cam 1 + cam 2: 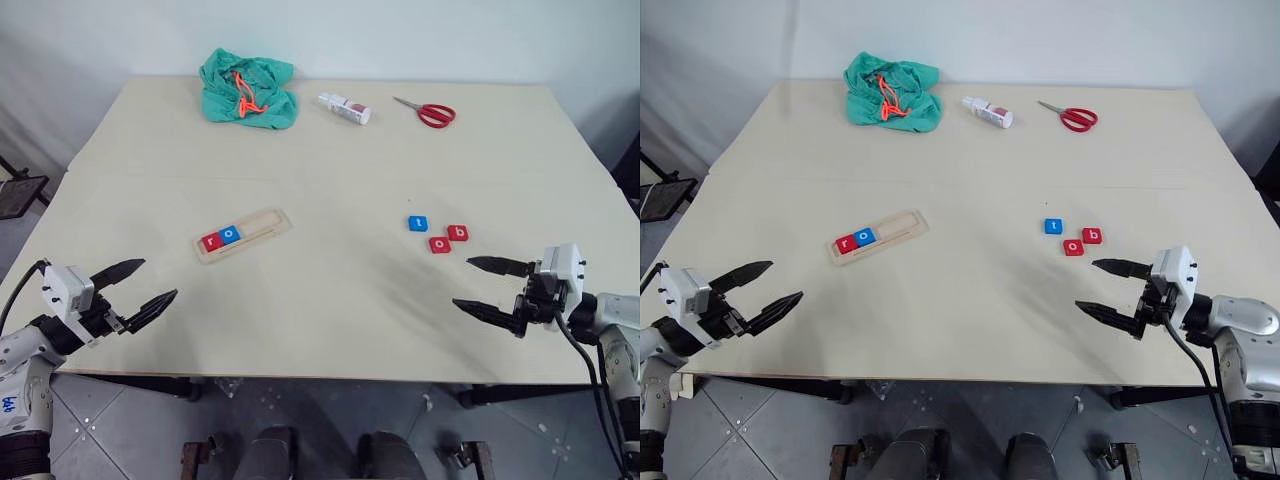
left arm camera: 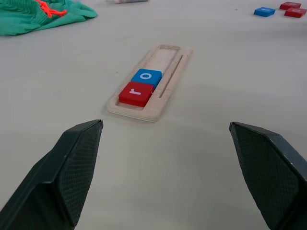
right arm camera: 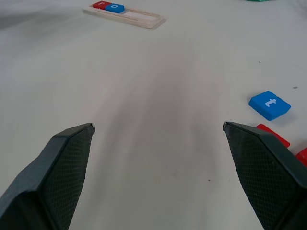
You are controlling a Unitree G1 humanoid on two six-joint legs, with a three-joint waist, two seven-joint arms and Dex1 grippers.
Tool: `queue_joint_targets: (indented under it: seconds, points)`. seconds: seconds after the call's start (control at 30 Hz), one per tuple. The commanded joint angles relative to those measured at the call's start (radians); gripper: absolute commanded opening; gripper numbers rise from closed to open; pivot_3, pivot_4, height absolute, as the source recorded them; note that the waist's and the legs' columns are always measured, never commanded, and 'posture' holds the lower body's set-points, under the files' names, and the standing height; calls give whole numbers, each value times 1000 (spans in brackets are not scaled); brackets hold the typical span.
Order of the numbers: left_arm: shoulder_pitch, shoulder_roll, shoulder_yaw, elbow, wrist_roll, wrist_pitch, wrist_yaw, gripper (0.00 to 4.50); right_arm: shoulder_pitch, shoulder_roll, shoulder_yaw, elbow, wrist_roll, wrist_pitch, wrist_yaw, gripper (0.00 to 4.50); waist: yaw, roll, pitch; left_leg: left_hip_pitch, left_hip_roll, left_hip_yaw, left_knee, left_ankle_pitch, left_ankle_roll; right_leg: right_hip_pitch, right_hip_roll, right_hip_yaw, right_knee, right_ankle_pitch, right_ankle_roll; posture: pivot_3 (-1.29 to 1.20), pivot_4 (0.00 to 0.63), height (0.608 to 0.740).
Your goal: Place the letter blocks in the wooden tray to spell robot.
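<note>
With both grippers spread wide and empty, we found the wooden tray [image 1: 245,234] at centre left of the frame, its red r [image 1: 211,241] and blue o [image 1: 230,235] already seated at the near-left end. At centre right lay the blue t [image 1: 418,224], the red o [image 1: 440,244] and the red b [image 1: 458,233], the last two just beside each other. Next, we judged, came the b: the right gripper [image 1: 487,287] should straddle it alone, clear of the neighbouring o. Our left gripper [image 1: 135,288] hovered at lower left.
</note>
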Motion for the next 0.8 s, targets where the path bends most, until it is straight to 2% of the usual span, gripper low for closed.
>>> queue_joint_targets:
  seconds: [0.03,0.27,0.43,0.6,0.8]
  points:
    - [-6,20,18,-7,-4,-18,-5,4500,5,-16,-24,-5,5,-17,10,4477,0,0,0,0,0,0,0,0,0,0,0,0,0,0,0,0,150,740]
    - [-7,25,25,-24,-7,67,72,4500,1,-12,-35,-10,10,-5,-10,4477,0,0,0,0,0,0,0,0,0,0,0,0,0,0,0,0,150,740]
    - [51,41,55,-92,-15,135,107,4500,10,-10,-43,-28,22,6,-28,4477,0,0,0,0,0,0,0,0,0,0,0,0,0,0,0,0,150,740]
    - [99,65,102,-60,17,71,102,4500,-10,-19,-42,-27,26,18,-37,4477,-1,0,0,0,1,0,0,0,0,0,0,0,0,0,0,0,150,740]
    - [17,80,31,4,49,90,92,4500,-32,-5,-24,-96,35,44,-64,4477,9,0,0,0,0,-1,1,0,0,0,0,0,0,0,0,0,150,740]
